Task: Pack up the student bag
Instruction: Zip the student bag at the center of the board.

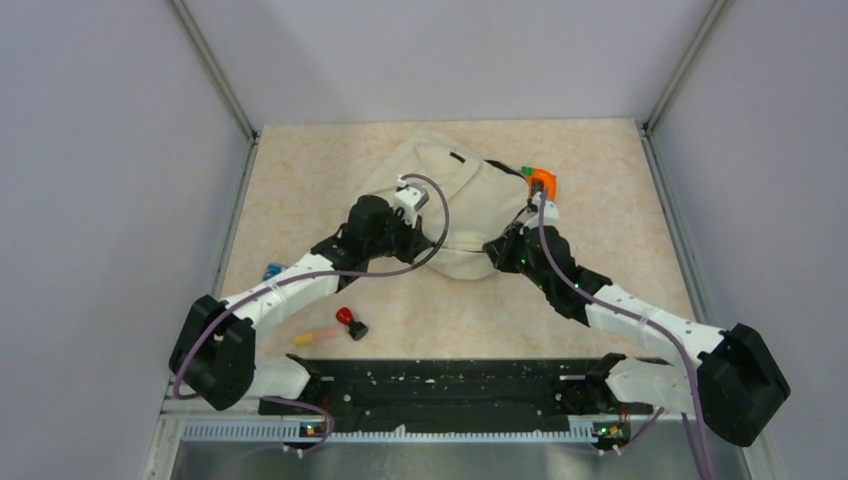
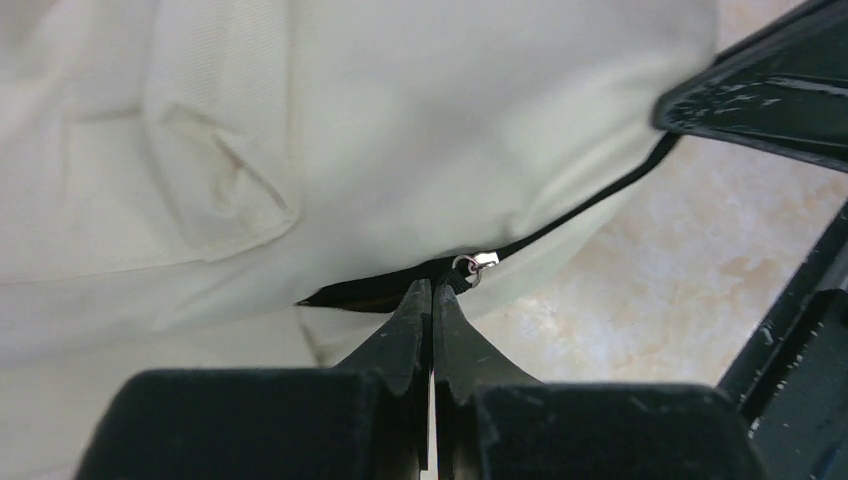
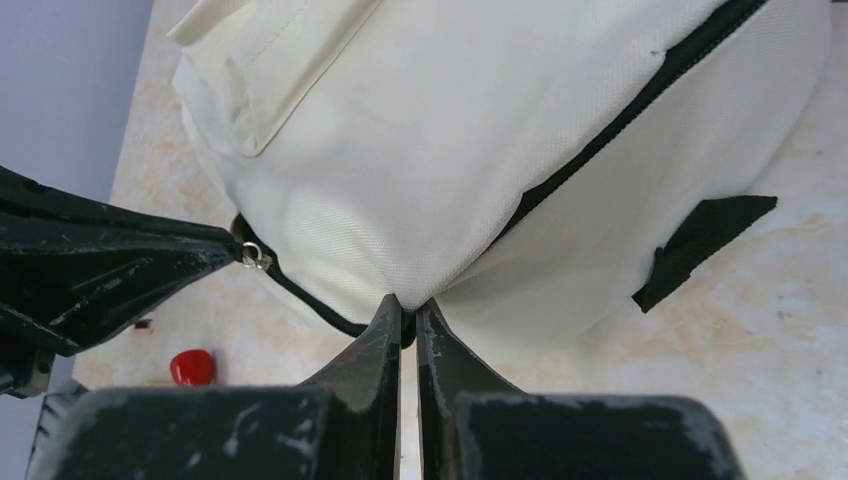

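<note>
One student bag: the left gripper is pinched tight on its black zipper line, and the right gripper is pinched on its cream edge.

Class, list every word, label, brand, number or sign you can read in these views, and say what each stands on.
No readable text anywhere.
The student bag shows only plain cream fabric, black zipper lines and a blank black tab.
The orange item and the red item on the table are too small to show any lettering.

Cream student bag lying slumped, black zipper along side.
</note>
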Available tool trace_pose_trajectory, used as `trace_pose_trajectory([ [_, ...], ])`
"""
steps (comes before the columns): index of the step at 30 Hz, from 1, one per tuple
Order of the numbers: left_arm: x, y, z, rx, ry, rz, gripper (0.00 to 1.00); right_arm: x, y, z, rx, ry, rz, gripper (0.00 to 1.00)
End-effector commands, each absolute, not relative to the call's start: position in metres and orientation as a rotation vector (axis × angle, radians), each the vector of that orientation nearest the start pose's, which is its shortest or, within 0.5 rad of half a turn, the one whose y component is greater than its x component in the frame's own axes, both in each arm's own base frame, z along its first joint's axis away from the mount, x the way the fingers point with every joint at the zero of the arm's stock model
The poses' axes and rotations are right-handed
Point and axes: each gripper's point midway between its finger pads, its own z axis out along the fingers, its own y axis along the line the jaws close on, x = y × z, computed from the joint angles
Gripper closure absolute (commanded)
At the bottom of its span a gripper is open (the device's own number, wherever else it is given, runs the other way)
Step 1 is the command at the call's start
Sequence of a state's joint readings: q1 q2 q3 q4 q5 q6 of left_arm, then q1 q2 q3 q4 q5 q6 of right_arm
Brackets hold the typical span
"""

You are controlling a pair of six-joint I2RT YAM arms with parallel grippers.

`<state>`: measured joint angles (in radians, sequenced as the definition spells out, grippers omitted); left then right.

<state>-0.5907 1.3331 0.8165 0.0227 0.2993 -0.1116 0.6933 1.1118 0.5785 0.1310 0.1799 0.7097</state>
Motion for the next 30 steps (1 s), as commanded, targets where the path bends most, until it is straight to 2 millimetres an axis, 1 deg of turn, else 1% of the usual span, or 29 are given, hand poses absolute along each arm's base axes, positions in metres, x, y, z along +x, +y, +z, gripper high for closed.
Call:
trace_pose_trajectory([
  [1,0.331,-0.236,0.172,0.6,1.964,-0.536,1.0,0.292,0.199,0.175,0.158,1.956,0.568,1.0],
  [2,0.333,-0.232,0.172,0.587,1.966,-0.52,1.0,0.291,0.196,0.174,0.158,1.959,0.553,1.0],
  [4,0.334,-0.222,0.164,0.569,2.005,-0.481,1.0,0.29,0.191,0.172,0.158,1.961,0.528,1.0],
  [10,0.351,-0.203,0.155,0.479,2.033,-0.378,1.0,0.287,0.184,0.174,0.144,1.948,0.499,1.0],
  [13,0.353,-0.203,0.156,0.459,2.034,-0.383,1.0,0.287,0.183,0.174,0.135,1.945,0.495,1.0],
  [15,0.351,-0.204,0.162,0.454,2.021,-0.398,1.0,0.286,0.183,0.175,0.133,1.94,0.496,1.0],
  [18,0.339,-0.211,0.171,0.493,1.996,-0.472,1.0,0.285,0.18,0.176,0.132,1.93,0.489,1.0],
  [19,0.335,-0.214,0.178,0.504,1.982,-0.507,0.94,0.285,0.177,0.176,0.135,1.928,0.478,1.0],
  [21,0.327,-0.216,0.191,0.483,1.966,-0.556,0.7,0.286,0.172,0.18,0.146,1.911,0.453,1.0],
  [22,0.325,-0.215,0.2,0.448,1.951,-0.568,0.56,0.286,0.169,0.182,0.148,1.901,0.439,1.0],
  [23,0.326,-0.212,0.209,0.413,1.934,-0.566,0.44,0.287,0.165,0.184,0.154,1.891,0.422,1.0],
  [24,0.329,-0.208,0.218,0.371,1.917,-0.556,0.34,0.286,0.161,0.183,0.153,1.892,0.398,1.0],
  [25,0.333,-0.202,0.226,0.332,1.916,-0.538,0.28,0.286,0.157,0.182,0.149,1.895,0.375,1.0],
  [27,0.347,-0.187,0.232,0.25,1.956,-0.486,0.24,0.286,0.154,0.185,0.149,1.885,0.358,1.0],
  [30,0.371,-0.166,0.223,0.156,2.027,-0.416,0.23,0.286,0.153,0.186,0.15,1.879,0.358,1.0],
])
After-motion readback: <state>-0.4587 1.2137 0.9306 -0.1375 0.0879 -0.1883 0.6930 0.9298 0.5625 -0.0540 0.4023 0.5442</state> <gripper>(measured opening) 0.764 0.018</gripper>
